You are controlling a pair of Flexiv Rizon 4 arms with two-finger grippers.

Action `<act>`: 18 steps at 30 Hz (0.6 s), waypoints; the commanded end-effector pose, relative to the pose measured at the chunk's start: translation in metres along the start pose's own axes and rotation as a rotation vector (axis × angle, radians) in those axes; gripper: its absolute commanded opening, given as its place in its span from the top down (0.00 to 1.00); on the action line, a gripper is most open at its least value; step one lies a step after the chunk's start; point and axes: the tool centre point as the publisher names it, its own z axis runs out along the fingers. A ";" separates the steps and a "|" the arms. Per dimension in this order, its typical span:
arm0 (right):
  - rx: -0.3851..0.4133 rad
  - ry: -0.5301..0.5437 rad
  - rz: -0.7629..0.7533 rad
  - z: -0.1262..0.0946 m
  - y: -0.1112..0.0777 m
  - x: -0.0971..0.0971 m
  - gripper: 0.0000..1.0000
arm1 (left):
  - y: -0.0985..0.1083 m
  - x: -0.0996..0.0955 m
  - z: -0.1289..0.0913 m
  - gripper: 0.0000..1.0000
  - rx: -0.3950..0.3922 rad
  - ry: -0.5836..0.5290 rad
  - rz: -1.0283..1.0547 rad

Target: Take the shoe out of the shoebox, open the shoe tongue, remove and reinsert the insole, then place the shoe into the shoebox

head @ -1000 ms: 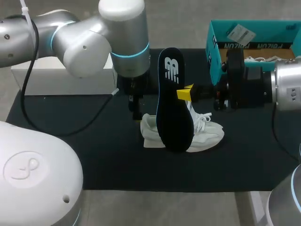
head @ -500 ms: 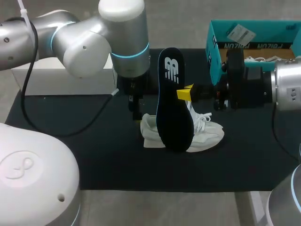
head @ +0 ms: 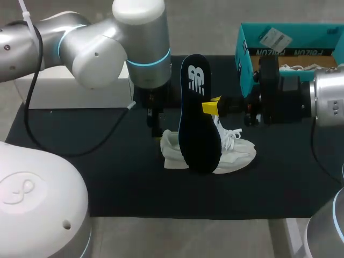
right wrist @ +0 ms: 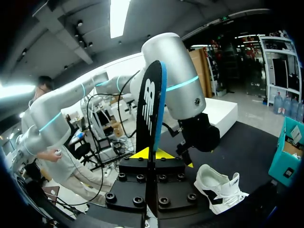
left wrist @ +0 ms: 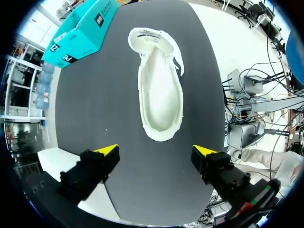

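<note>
A white shoe point(head: 226, 153) lies on its sole on the black mat, toe to the right, partly hidden behind a dark insole point(head: 198, 113). My right gripper point(head: 211, 106) is shut on the insole and holds it upright above the shoe. In the right wrist view the insole point(right wrist: 151, 111) stands on edge between the yellow fingertips point(right wrist: 137, 154), with the shoe point(right wrist: 219, 186) lower down beside it. My left gripper point(left wrist: 156, 153) hangs open just above the shoe's heel; its view looks down into the empty shoe point(left wrist: 159, 97). The teal shoebox point(head: 290, 45) sits at the back right.
A white block point(head: 70, 91) lies at the back left under my left arm. The black mat point(head: 86, 172) has bare room in front of and to the left of the shoe. A second white shoe point(head: 298, 67) shows inside the shoebox.
</note>
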 end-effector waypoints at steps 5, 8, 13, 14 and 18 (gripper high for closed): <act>-0.002 -0.003 0.001 0.001 -0.001 0.001 1.00 | -0.016 -0.008 0.009 0.00 0.025 -0.010 0.012; -0.002 -0.003 0.001 0.001 -0.001 0.001 1.00 | -0.034 -0.013 0.012 0.00 0.034 -0.009 0.026; -0.002 -0.003 0.001 0.001 -0.001 0.001 1.00 | -0.068 -0.022 0.024 0.00 0.029 -0.010 0.074; -0.002 -0.003 0.001 0.001 -0.001 0.001 1.00 | -0.074 -0.023 0.027 0.00 0.031 -0.019 0.071; -0.002 -0.003 0.001 0.001 -0.001 0.001 1.00 | -0.094 -0.032 0.047 0.00 0.029 -0.021 0.036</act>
